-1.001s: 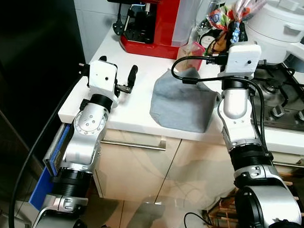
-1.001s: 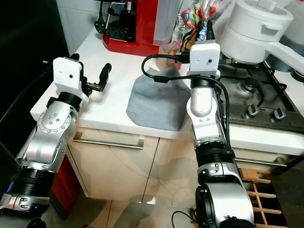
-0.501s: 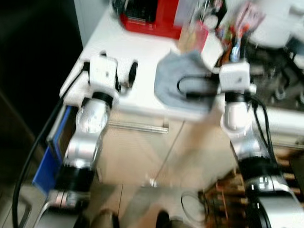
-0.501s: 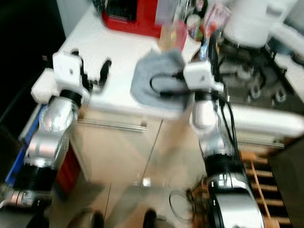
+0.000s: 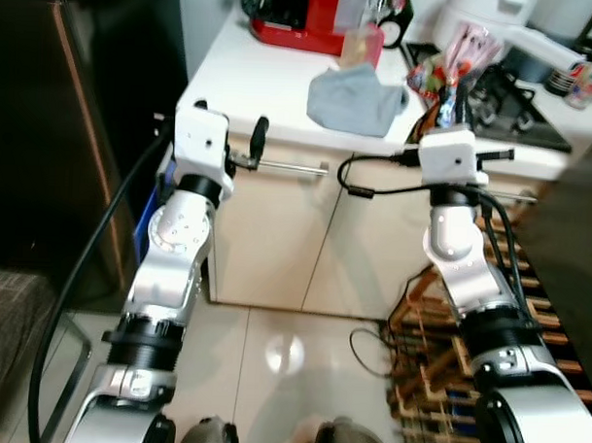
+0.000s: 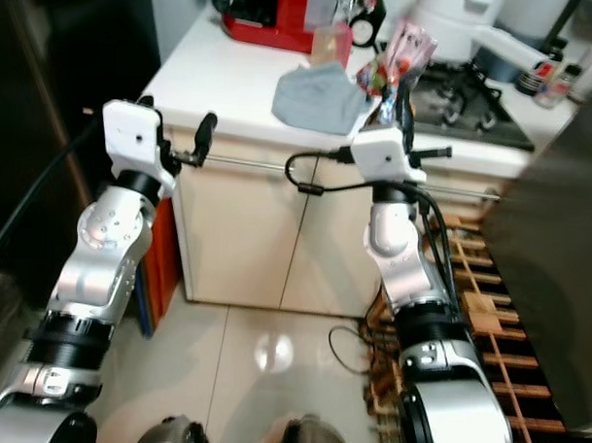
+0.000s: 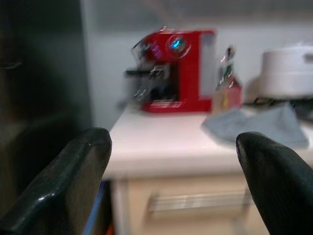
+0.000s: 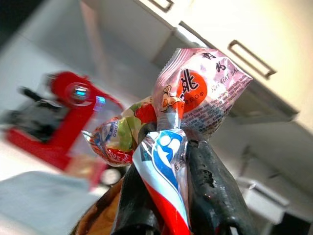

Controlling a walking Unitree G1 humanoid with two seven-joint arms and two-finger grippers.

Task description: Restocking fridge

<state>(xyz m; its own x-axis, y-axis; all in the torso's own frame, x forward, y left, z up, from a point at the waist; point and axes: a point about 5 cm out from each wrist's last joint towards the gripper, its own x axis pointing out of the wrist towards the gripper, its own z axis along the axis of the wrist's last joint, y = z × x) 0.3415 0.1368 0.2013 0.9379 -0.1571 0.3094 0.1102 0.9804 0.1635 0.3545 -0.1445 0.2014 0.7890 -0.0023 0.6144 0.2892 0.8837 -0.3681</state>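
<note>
My right gripper (image 8: 171, 196) is shut on a bunch of snack packets (image 8: 195, 98): a pink one, a green and red one and a blue, white and red one pinched between the black fingers (image 8: 210, 186). In the eye views the snack packets (image 5: 445, 76) stick up above the right wrist, in front of the white counter (image 5: 262, 84). My left gripper (image 5: 229, 124) is held up level with the counter's front edge, open and with nothing in it, its fingers (image 7: 73, 181) wide apart. The dark fridge (image 5: 76, 126) stands at the left.
On the counter lie a grey cloth (image 5: 357, 95), a red coffee machine (image 5: 303, 18) and a white pot (image 5: 478, 9) by the hob (image 5: 519, 108). Cream cabinets (image 5: 276, 231) stand below. A wooden rack (image 5: 438, 329) and a cable lie on the floor at the right.
The whole view has pulled back from the counter, so the cabinets and floor now show. The snack packets have come away from the counter in my right gripper. My left arm keeps much the same pose; my right gripper has sunk and turned a little.
</note>
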